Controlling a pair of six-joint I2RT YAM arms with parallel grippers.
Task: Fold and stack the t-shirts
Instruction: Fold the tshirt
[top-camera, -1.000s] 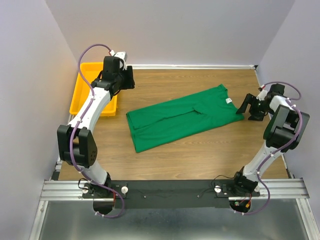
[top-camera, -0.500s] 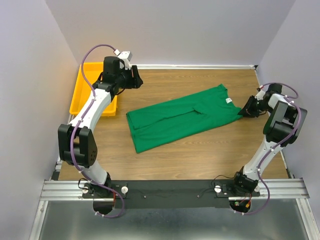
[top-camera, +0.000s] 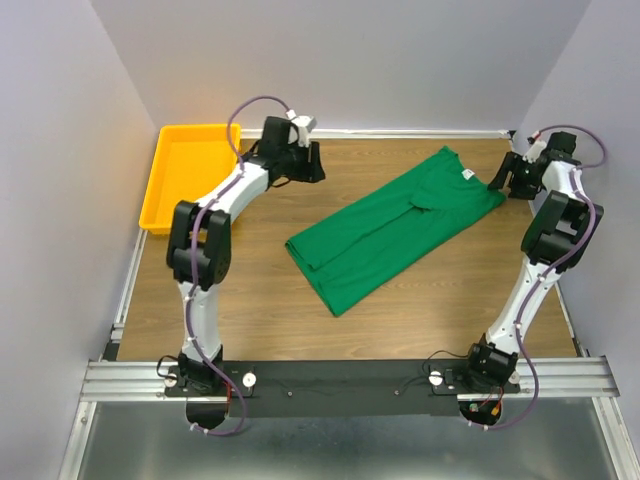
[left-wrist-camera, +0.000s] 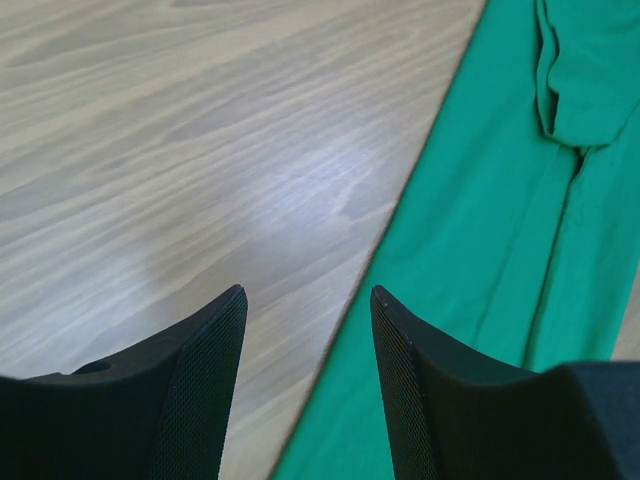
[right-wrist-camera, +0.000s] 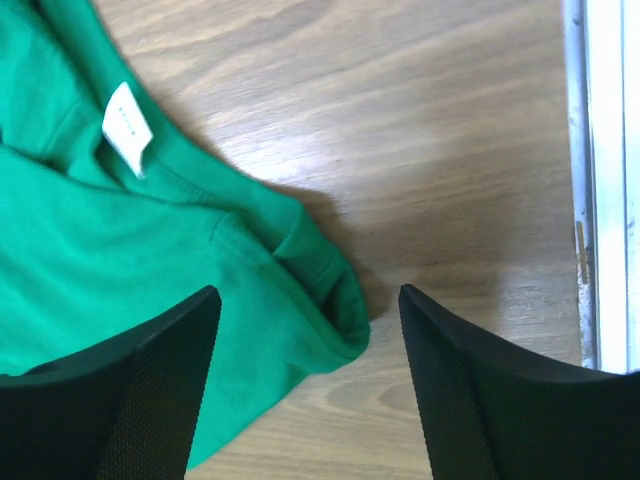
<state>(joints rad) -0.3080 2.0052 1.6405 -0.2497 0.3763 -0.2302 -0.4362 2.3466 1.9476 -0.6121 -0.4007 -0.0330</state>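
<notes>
Where the shirt (top-camera: 395, 228) lies, it is flat on the wooden table (top-camera: 250, 300), folded into a long green strip running diagonally from the centre toward the far right, with its white neck label (right-wrist-camera: 128, 127) at the far-right end. My left gripper (left-wrist-camera: 306, 292) hangs at the strip's far long edge, jaws apart, nothing between them, with bare wood and green cloth below. My right gripper (right-wrist-camera: 307, 292) hangs at the collar-end corner, jaws apart and gripping nothing. A yellow tray (top-camera: 190, 180) sits far left, well apart from the shirt
</notes>
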